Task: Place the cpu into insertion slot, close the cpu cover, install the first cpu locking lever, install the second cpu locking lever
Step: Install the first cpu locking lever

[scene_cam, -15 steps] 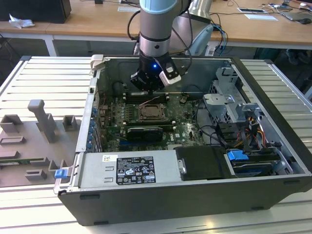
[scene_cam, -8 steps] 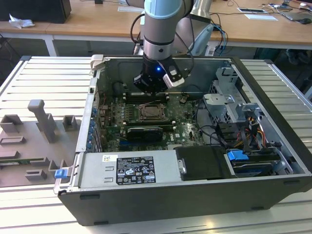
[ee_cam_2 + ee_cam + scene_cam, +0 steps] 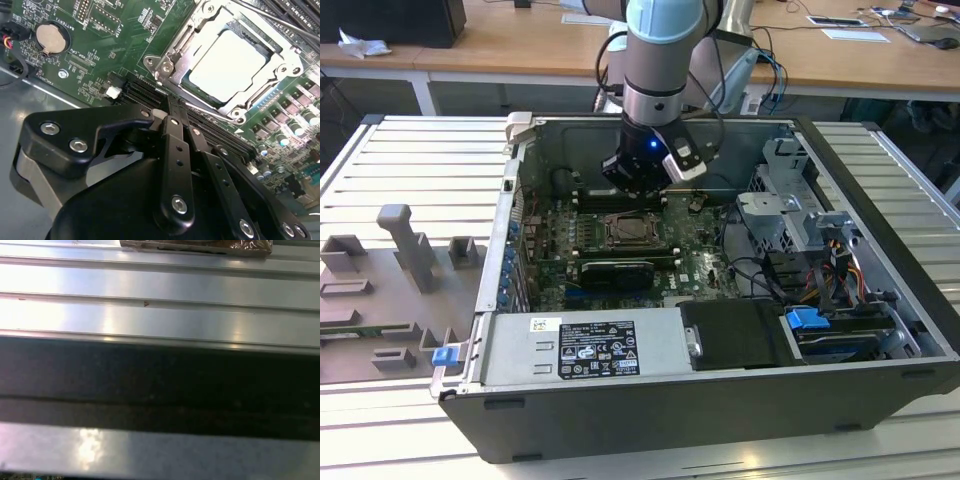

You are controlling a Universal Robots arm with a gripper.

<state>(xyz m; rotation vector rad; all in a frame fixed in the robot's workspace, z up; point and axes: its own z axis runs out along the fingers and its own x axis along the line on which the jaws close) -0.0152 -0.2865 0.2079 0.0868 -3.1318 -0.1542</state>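
A Universal Robots arm hangs over an open computer case (image 3: 880,330), its gripper (image 3: 642,172) poised just behind the processor socket (image 3: 635,232) on the green motherboard (image 3: 620,262). In the second wrist view the cpu (image 3: 227,65) already lies flat in that socket, its pale metal face showing through the window of the cpu cover (image 3: 176,54), which appears folded down around it. The fingers (image 3: 172,150) look drawn together with nothing between them, their tips just short of the socket's near corner.

Judged from this, the work stands at the levers: a thin wire lever (image 3: 270,20) runs along the far side of the socket. To do the step well, the closed fingertips should meet the lever near its free end, press down and sweep it sideways under its catch, keeping clear of the memory slots (image 3: 142,92) beside the socket; a slip there could scrape the board.

Counted: one cpu, one cover, one coin battery (image 3: 48,38) well away from the socket, one black expansion card (image 3: 615,272) in front of it, one power supply (image 3: 585,350) at the case's front edge. Two levers can be made out for certain.
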